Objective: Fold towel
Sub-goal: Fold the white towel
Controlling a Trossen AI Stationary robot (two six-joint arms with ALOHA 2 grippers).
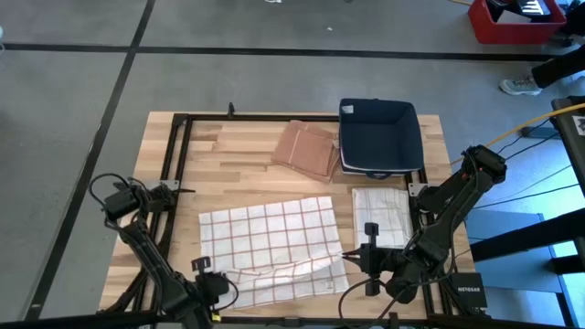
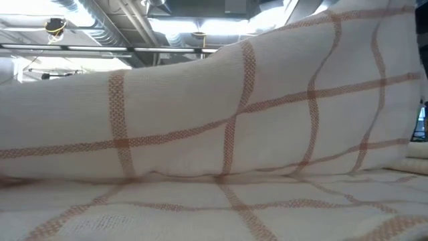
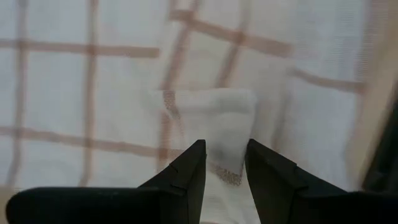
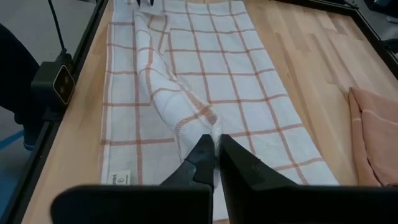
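A white towel (image 1: 270, 238) with a brown-orange grid lies spread on the wooden table, its near edge raised into a ridge (image 1: 288, 268) between my two grippers. In the low view the towel (image 2: 221, 127) fills most of the picture. My left gripper (image 1: 219, 276) is at the towel's near-left corner and is part open around it (image 3: 224, 148). My right gripper (image 1: 350, 259) is at the near-right corner, shut on cloth (image 4: 216, 142). My left gripper has the towel's near-left corner (image 3: 217, 134) between its two open fingers; the hemmed tip of the corner sticks out past the fingertips. The cloth there is doubled over. My right gripper pinches the towel's near-right corner (image 4: 208, 124) between its two fingers, roughly level from the table's right. A rumpled ridge of cloth (image 4: 165, 87) runs from the fingers across the flat towel toward the other arm.
A folded white towel (image 1: 382, 215) lies right of the spread one. A dark blue bin (image 1: 379, 135) stands at the far right, and a folded pinkish-brown cloth (image 1: 306, 148) lies to its left. A black frame (image 1: 178, 155) borders the table. Bare wood shows at the far left.
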